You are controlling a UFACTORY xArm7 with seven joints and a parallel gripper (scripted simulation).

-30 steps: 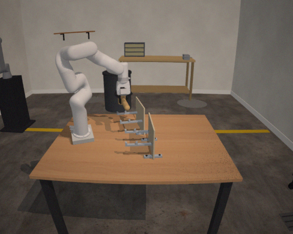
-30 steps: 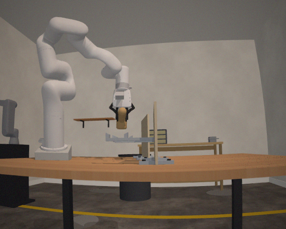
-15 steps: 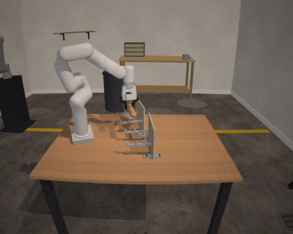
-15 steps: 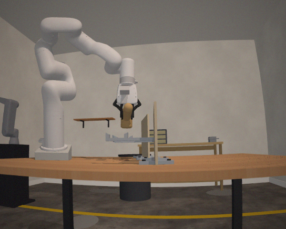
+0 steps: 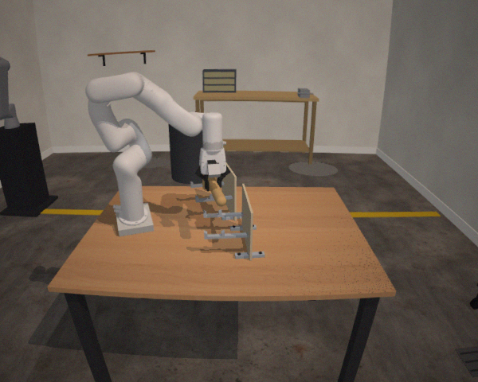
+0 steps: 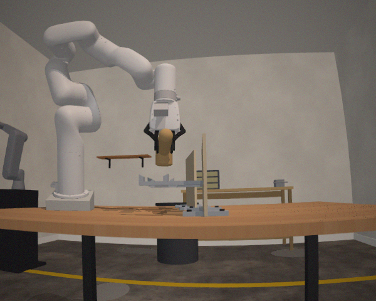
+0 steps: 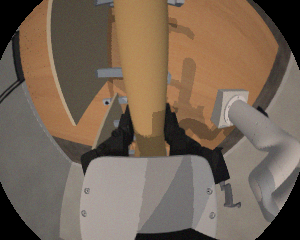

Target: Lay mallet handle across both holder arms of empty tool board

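My gripper is shut on the tan handle of the mallet and holds it in the air, clear above the grey holder arms. The handle points toward the top camera; the head is hidden behind the gripper. Two tool boards stand side by side on the table: the far board and the near board. The near board's arms lie right under the mallet. The near board's arms are bare.
The arm's white base stands on the table's left side. Each board's grey foot brackets are fixed to the table top. A wooden side table and a dark bin stand behind.
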